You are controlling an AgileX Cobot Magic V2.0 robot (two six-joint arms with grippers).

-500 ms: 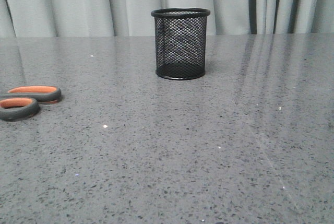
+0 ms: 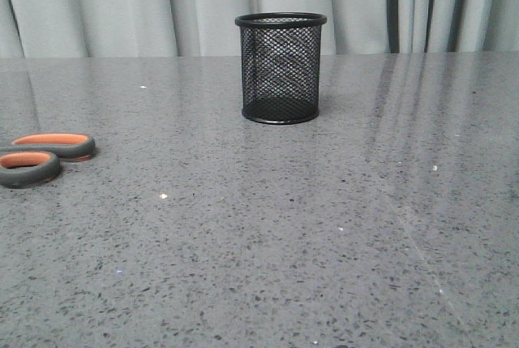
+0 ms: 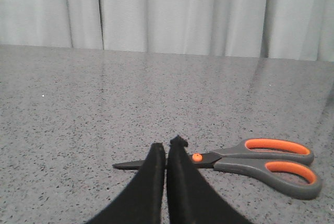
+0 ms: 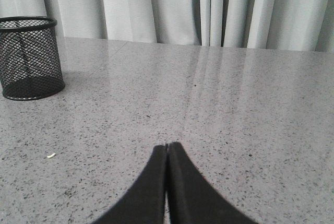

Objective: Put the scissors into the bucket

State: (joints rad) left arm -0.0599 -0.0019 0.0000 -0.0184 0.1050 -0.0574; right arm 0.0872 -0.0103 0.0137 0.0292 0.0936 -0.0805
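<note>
1. Looking forward over the table [image 2: 268,242], the front view shows the bucket [image 2: 280,68] standing upright toward twelve o'clock, mouth up, which is how it must sit to take anything dropped in from above. The scissors [image 2: 40,156] lie flat at about nine o'clock, well apart from it, only the orange-lined handles showing at the frame's edge. Neither arm appears here.

2. From the left wrist, the left gripper [image 3: 166,153] has its jaws pressed together with nothing between them. The scissors [image 3: 245,160] lie just past the fingertips, blades closed (the tip points away from the handles, the red pivot near the fingertips). My guess is this arm is placed for the pickup; the jaws would have to part first.

3. From the right wrist, the right gripper [image 4: 167,148] is likewise closed and empty over bare table. The bucket [image 4: 28,57] sits off toward ten o'clock, well apart, so this arm looks idle.
</note>
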